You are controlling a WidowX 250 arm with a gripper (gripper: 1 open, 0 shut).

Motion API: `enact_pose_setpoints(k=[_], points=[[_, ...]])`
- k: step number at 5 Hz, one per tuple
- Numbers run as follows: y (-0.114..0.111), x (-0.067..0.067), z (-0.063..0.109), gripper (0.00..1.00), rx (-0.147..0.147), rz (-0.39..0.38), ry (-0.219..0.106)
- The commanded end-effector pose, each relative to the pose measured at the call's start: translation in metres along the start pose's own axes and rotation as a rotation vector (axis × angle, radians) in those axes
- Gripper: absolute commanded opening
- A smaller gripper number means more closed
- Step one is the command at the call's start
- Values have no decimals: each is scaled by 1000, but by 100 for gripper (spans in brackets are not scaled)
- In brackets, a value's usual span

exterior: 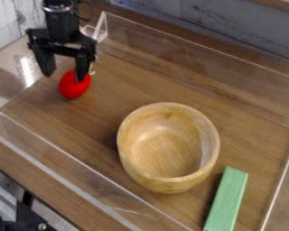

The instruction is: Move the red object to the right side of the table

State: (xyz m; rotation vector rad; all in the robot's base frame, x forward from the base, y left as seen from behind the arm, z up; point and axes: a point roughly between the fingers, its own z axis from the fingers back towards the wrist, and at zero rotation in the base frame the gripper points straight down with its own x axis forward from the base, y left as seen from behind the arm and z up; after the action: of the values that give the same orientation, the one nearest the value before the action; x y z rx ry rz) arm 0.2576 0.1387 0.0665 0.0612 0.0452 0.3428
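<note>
The red object (72, 86) is a small rounded strawberry toy lying on the left part of the wood-grain table (172, 81). My black gripper (62, 69) points straight down right above it, open. Its right finger overlaps the toy's upper part, its left finger is off to the toy's left, and part of the leafy top still shows. I cannot tell whether the fingers touch the toy.
A round wooden bowl (169, 146) sits right of centre toward the front. A flat green block (227, 200) lies at the front right corner. Low clear acrylic walls (62, 167) edge the tabletop on all sides.
</note>
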Motion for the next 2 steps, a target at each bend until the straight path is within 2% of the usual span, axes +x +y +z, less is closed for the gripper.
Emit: enact_pose_setpoints(k=[1, 2], points=[[-13, -2, 17, 100, 23, -5, -80], [-13, 6, 16, 100, 27, -89, -107]])
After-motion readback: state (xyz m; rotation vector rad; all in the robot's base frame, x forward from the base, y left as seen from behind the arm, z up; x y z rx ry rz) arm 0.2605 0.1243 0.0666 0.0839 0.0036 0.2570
